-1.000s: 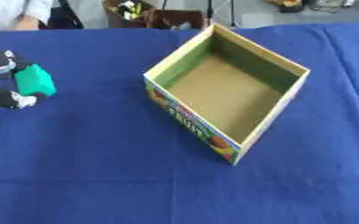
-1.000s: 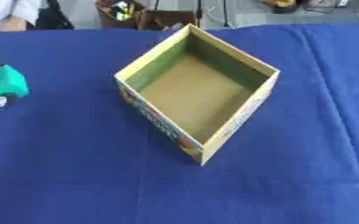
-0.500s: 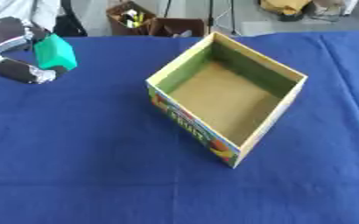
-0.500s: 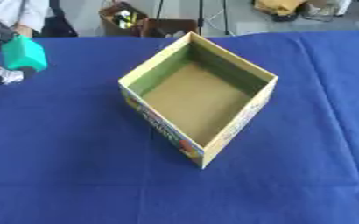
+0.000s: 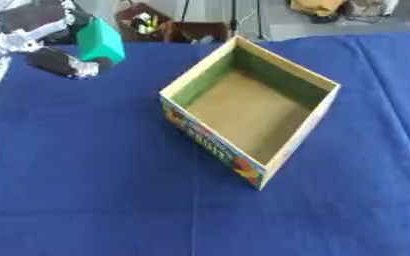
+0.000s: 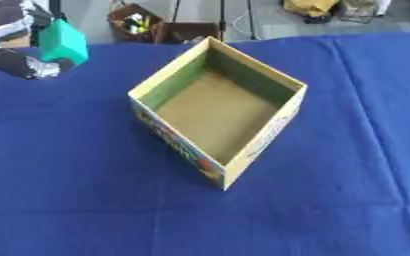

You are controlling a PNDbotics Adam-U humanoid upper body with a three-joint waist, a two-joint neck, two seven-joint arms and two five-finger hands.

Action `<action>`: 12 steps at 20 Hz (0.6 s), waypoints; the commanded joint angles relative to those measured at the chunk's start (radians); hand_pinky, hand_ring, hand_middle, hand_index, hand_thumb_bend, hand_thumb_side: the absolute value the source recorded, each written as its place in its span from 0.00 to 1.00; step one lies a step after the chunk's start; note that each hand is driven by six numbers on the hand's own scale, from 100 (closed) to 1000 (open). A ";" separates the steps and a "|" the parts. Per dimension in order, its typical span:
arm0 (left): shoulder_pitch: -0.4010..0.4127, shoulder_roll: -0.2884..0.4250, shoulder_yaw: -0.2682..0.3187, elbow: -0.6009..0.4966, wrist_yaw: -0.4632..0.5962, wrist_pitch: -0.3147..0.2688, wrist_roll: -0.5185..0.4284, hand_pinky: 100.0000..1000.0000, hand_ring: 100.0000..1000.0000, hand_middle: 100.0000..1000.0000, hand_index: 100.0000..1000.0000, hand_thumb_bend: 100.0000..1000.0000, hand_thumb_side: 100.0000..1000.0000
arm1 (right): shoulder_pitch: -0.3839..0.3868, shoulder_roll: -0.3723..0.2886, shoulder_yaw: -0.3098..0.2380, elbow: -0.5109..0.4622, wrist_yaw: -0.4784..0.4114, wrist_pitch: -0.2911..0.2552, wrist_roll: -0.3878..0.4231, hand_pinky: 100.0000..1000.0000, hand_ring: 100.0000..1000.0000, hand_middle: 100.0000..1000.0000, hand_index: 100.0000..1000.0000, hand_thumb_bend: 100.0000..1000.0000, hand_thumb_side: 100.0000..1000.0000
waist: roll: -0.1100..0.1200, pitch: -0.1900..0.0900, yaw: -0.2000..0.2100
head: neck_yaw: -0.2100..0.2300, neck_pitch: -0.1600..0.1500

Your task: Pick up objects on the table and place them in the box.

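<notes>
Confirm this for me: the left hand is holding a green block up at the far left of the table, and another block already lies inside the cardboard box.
Not quite. The cardboard box is empty; the left eye view shows only its bare brown floor. The rest stands: the left hand holds the green block up at the far left of the table.

I can see my left hand [image 5: 47, 47] only partly, because its arm runs off the top left corner of the picture. The green block [image 5: 100, 40] hides some of its fingers. The print on the box [image 5: 210, 145] includes the word "FRUIT".
</notes>
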 commanded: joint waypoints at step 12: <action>-0.119 -0.177 -0.004 -0.048 -0.153 0.080 0.050 0.42 0.45 0.30 0.51 0.00 0.62 | -0.052 -0.013 -0.001 -0.019 -0.038 0.011 0.000 0.83 0.84 0.70 0.82 0.00 0.73 | 0.007 -0.011 -0.042 | 0.029 -0.007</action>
